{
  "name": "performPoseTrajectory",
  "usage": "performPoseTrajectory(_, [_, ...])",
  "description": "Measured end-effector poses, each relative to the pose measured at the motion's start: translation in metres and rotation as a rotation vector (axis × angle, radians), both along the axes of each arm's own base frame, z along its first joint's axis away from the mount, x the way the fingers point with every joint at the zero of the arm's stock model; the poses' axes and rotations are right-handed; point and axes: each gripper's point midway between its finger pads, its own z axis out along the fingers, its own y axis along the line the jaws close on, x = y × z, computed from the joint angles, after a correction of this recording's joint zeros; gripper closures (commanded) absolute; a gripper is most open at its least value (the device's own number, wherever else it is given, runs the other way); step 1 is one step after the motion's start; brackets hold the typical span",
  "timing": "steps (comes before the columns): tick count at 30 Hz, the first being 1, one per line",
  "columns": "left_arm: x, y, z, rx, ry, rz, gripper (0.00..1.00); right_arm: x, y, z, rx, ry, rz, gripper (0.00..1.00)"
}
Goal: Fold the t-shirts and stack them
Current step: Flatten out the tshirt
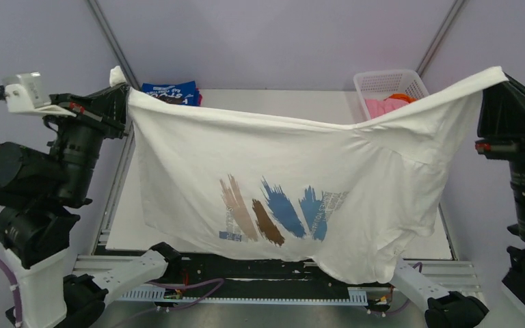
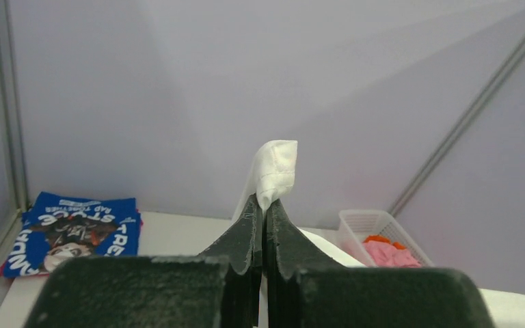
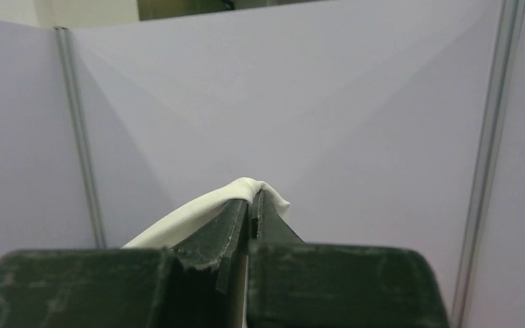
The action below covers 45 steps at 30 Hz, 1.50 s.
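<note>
Top external view: white t-shirt point(image 1: 294, 171) is held spread in the air between both arms, above the table point(image 1: 280, 102). Upper edge is stretched and dips toward the middle. Brown and blue diagonal streaks are seen low on the cloth. Lower edge hangs unevenly, deeper on the right side, with folds there.

Left gripper point(image 1: 124, 92) is clenched on the upper left corner; in the left wrist view a small tuft of white cloth is seen sticking out above the pinched fingertips. Right gripper point(image 1: 495, 78) is clenched on the upper right corner, the cloth draped over its fingers.

Royal-blue t-shirt point(image 1: 171, 92) with white lettering is laid folded at the far left of the table. White lattice basket point(image 1: 383, 80) is set at the far right, with pink t-shirt point(image 1: 383, 106) and orange t-shirt point(image 1: 402, 97) inside. Much of the table is hidden behind the hanging cloth.
</note>
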Motion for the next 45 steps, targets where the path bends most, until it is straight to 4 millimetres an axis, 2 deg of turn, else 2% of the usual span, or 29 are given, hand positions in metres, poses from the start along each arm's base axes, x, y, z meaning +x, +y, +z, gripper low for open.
performPoseTrajectory(3, [0.036, -0.003, -0.021, 0.032, 0.080, 0.107, 1.00, 0.057, -0.002, -0.019, -0.011, 0.091, -0.098, 1.00])
performPoseTrajectory(5, [0.069, -0.004, -0.045, 0.065, 0.157, 0.218, 1.00, 0.111, -0.001, -0.043, -0.030, 0.184, -0.183, 1.00])
performPoseTrajectory(7, [0.106, -0.005, -0.080, 0.118, 0.251, 0.353, 1.00, 0.165, -0.002, -0.074, -0.053, 0.272, -0.274, 1.00])
performPoseTrajectory(9, [0.146, -0.009, -0.125, 0.190, 0.365, 0.461, 1.00, 0.217, -0.003, -0.115, -0.081, 0.368, -0.364, 1.00])
performPoseTrajectory(11, [0.184, -0.010, -0.171, 0.239, 0.472, 0.531, 0.92, 0.266, -0.004, -0.166, -0.114, 0.477, -0.437, 1.00])
performPoseTrajectory(12, [0.205, -0.008, -0.202, 0.266, 0.539, 0.566, 0.88, 0.295, -0.006, -0.200, -0.135, 0.547, -0.470, 0.99])
performPoseTrajectory(13, [0.230, -0.005, -0.246, 0.304, 0.629, 0.604, 0.87, 0.319, -0.007, -0.235, -0.156, 0.618, -0.492, 0.98])
performPoseTrajectory(14, [0.244, -0.002, -0.275, 0.329, 0.688, 0.623, 0.88, 0.339, -0.009, -0.266, -0.169, 0.681, -0.506, 0.97])
performPoseTrajectory(15, [0.260, 0.000, -0.312, 0.362, 0.762, 0.638, 0.89, 0.358, -0.012, -0.296, -0.177, 0.742, -0.518, 0.95])
performPoseTrajectory(16, [0.275, 0.002, -0.350, 0.391, 0.836, 0.649, 0.83, 0.379, -0.015, -0.332, -0.178, 0.812, -0.529, 0.91])
performPoseTrajectory(18, [0.294, 0.006, -0.412, 0.433, 0.957, 0.662, 0.45, 0.415, -0.017, -0.400, -0.181, 0.933, -0.547, 0.88])
performPoseTrajectory(19, [0.301, 0.008, -0.441, 0.451, 1.024, 0.669, 0.11, 0.430, -0.017, -0.433, -0.188, 0.992, -0.554, 0.77])
performPoseTrajectory(21, [0.318, 0.009, -0.482, 0.467, 1.123, 0.678, 0.02, 0.457, -0.017, -0.493, -0.208, 1.097, -0.572, 0.35])
performPoseTrajectory(23, [0.339, 0.007, -0.502, 0.451, 1.155, 0.681, 0.00, 0.480, -0.014, -0.534, -0.210, 1.164, -0.574, 0.03])
performPoseTrajectory(25, [0.352, 0.004, -0.505, 0.430, 1.157, 0.668, 0.00, 0.496, -0.010, -0.558, -0.214, 1.205, -0.567, 0.00])
performPoseTrajectory(28, [0.359, 0.002, -0.488, 0.386, 1.129, 0.638, 0.00, 0.500, -0.003, -0.565, -0.201, 1.232, -0.535, 0.00])
performPoseTrajectory(30, [0.359, -0.004, -0.474, 0.353, 1.103, 0.602, 0.00, 0.497, 0.005, -0.552, -0.158, 1.221, -0.486, 0.00])
performPoseTrajectory(32, [0.352, -0.010, -0.462, 0.329, 1.088, 0.559, 0.00, 0.482, 0.015, -0.536, -0.107, 1.217, -0.416, 0.00])
performPoseTrajectory(36, [0.320, -0.029, -0.450, 0.269, 1.082, 0.411, 0.00, 0.445, 0.034, -0.501, 0.006, 1.205, -0.282, 0.00])
performPoseTrajectory(38, [0.300, -0.039, -0.454, 0.248, 1.092, 0.335, 0.00, 0.435, 0.041, -0.493, 0.055, 1.202, -0.236, 0.00])
performPoseTrajectory(40, [0.281, -0.050, -0.466, 0.234, 1.113, 0.267, 0.00, 0.429, 0.048, -0.497, 0.101, 1.222, -0.199, 0.00])
performPoseTrajectory(45, [0.235, -0.066, -0.520, 0.224, 1.218, 0.165, 0.00, 0.423, 0.062, -0.540, 0.179, 1.340, -0.130, 0.00])
